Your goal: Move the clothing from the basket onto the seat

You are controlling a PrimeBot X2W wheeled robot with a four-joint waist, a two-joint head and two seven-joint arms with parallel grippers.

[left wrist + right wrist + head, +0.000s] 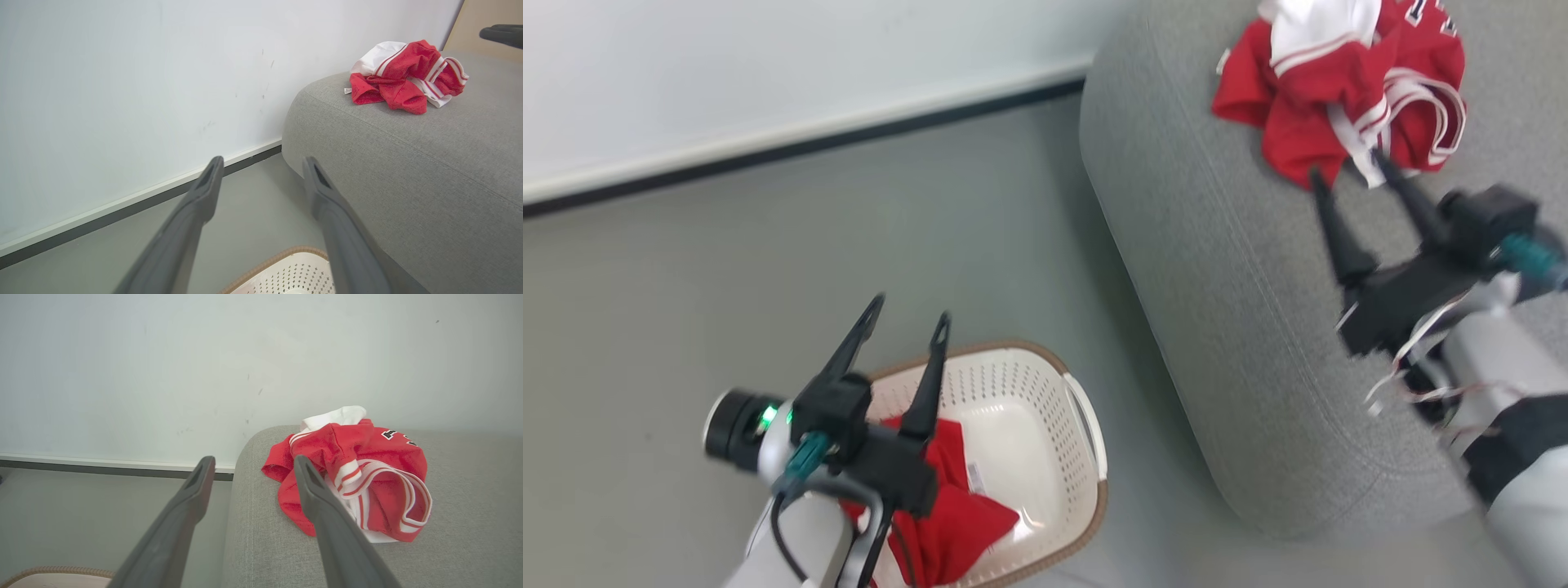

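Here right claw (1345, 163) wide open, empty, tips beside crumpled garment (1307, 90) on seat (1217, 286); left claw (911, 308) open, empty, above basket (1013, 384).

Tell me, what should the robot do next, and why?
Probably lower the open left gripper into the basket and onto the red garment lying there. The other garment already lies on the seat, so this one appears to be all that remains to move.
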